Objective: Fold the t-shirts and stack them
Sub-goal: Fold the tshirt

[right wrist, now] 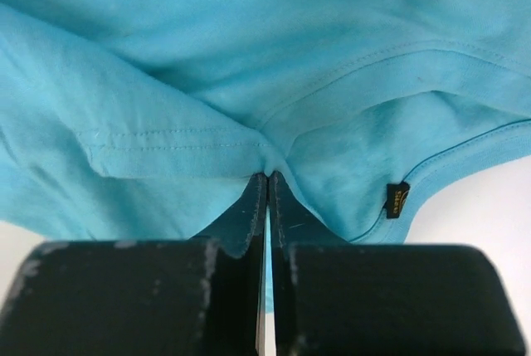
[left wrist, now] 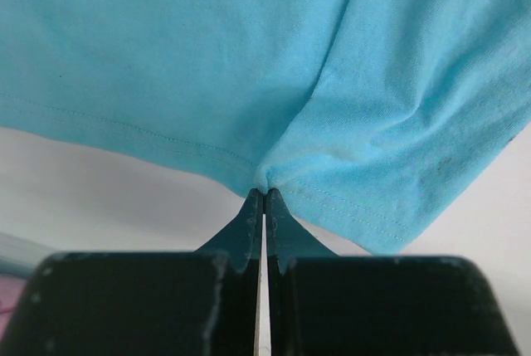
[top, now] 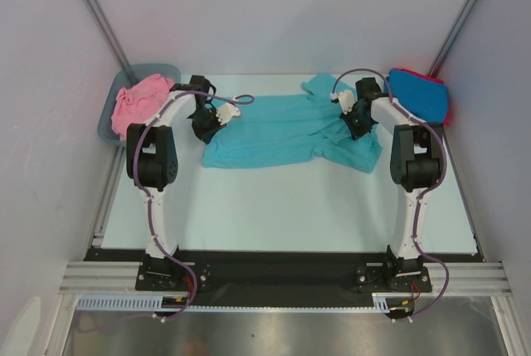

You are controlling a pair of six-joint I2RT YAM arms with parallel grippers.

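A teal t-shirt lies spread and rumpled across the middle of the white table. My left gripper is shut on its left hem edge; the left wrist view shows the teal cloth pinched at the tips of my left gripper. My right gripper is shut on the shirt near its collar and right sleeve; in the right wrist view the cloth bunches at my right gripper, with a small dark label to the right. A pink t-shirt fills the tub. Folded bright blue and red t-shirts lie at the back right.
A grey-blue plastic tub stands at the back left corner of the table. White walls and slanted metal posts close in the sides and back. Both arm bases sit at the near edge.
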